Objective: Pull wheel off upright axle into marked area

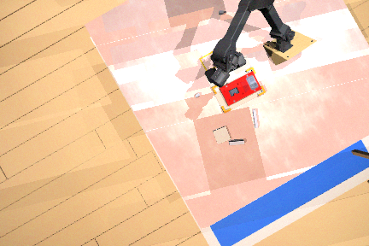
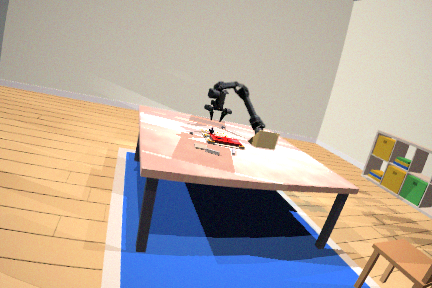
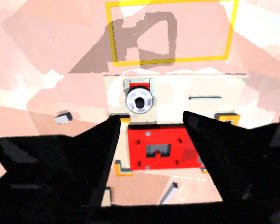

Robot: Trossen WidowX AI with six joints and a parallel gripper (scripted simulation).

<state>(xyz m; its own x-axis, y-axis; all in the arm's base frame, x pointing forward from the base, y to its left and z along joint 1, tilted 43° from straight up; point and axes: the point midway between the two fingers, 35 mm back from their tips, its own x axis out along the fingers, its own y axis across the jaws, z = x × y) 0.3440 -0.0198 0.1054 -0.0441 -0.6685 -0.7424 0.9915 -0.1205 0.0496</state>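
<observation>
Currently tool (image 3: 150, 131) apart, empty, above the wheel (image 3: 139, 101) at 12 o'clock; off-centre descent would strike the axle, missing the grasp.

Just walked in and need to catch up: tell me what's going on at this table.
One black arm is reaching over a red fixture on the table. Its gripper is open, holds nothing, and hangs above the fixture, touching nothing. The wheel sits on its axle at the fixture's far end, just ahead of the fingers in the wrist view. The yellow-outlined area beyond it has nothing in it.
</observation>
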